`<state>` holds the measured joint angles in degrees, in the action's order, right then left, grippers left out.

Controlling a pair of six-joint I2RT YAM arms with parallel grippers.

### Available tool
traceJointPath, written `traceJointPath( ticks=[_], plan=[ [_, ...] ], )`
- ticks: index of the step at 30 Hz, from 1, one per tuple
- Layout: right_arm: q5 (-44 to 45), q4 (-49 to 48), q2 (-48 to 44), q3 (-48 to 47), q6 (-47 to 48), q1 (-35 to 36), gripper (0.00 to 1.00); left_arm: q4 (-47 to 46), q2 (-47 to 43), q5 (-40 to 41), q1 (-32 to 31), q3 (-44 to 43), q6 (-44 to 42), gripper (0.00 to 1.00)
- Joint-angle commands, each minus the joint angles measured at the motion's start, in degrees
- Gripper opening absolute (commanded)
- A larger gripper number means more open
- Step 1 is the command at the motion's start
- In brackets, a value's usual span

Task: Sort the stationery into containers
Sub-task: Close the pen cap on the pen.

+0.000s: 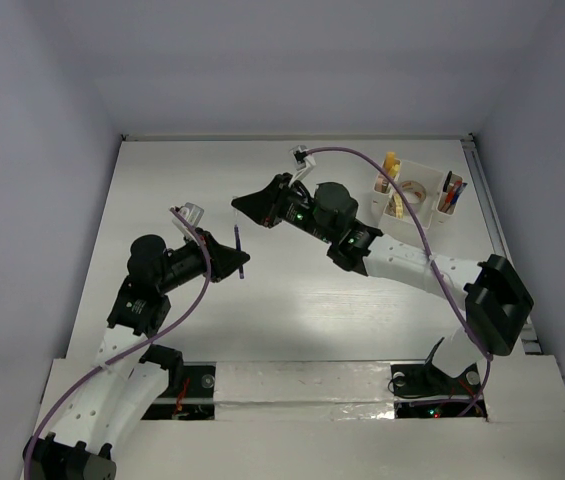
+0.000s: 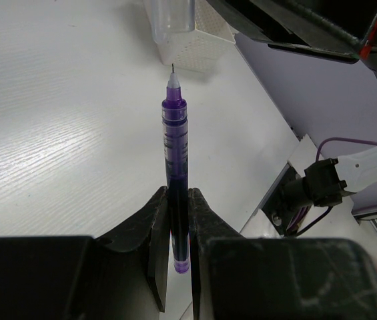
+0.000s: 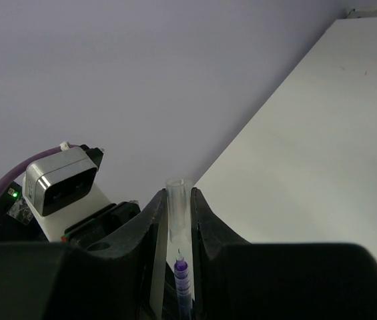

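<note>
Left wrist view: the thin purple-blue plastic pen [image 2: 176,153] is clamped by its rear end between the black fingers of the left end effector [image 2: 178,197]. Its bare needle tip points at a clear plastic pen cap [image 2: 172,17], with a small gap between them. In the right wrist view, the right end effector [image 3: 177,200] is clamped on that cap. In the top external view, pen and cap hang above the white table [image 1: 312,310], well to the left of the cream-white plastic desk organizer [image 1: 424,168]. A beige tape roll [image 1: 414,188], yellow blocks [image 1: 391,162] and red and blue pens [image 1: 450,190] sit in the organizer's compartments.
</note>
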<state>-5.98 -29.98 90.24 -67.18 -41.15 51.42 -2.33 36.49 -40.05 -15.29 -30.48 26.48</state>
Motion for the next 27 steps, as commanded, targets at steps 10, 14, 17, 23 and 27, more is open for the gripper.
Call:
traceJointPath(
  ticks=[10,14,17,23,27],
  plan=[
    [-2.11,-1.49,-0.41,-1.12,0.54,0.44,0.00,-2.59,-1.07,0.24,0.26,0.25,0.15,0.00],
    [-2.63,-1.40,-0.24,-0.76,0.54,0.44,0.00,-2.42,-1.07,0.59,0.26,0.25,0.15,0.00],
    [-2.46,-1.40,-0.32,-0.41,0.63,0.96,0.00,-2.42,-1.16,0.68,0.26,0.25,0.24,0.00],
    [-2.72,-0.70,0.20,-0.59,0.89,0.96,0.00,-2.51,-1.07,0.68,0.26,0.25,0.24,0.00],
    [-3.07,-0.26,1.17,-1.46,0.89,0.96,0.00,-2.77,-1.07,0.24,0.26,0.33,0.33,0.00]
  ],
)
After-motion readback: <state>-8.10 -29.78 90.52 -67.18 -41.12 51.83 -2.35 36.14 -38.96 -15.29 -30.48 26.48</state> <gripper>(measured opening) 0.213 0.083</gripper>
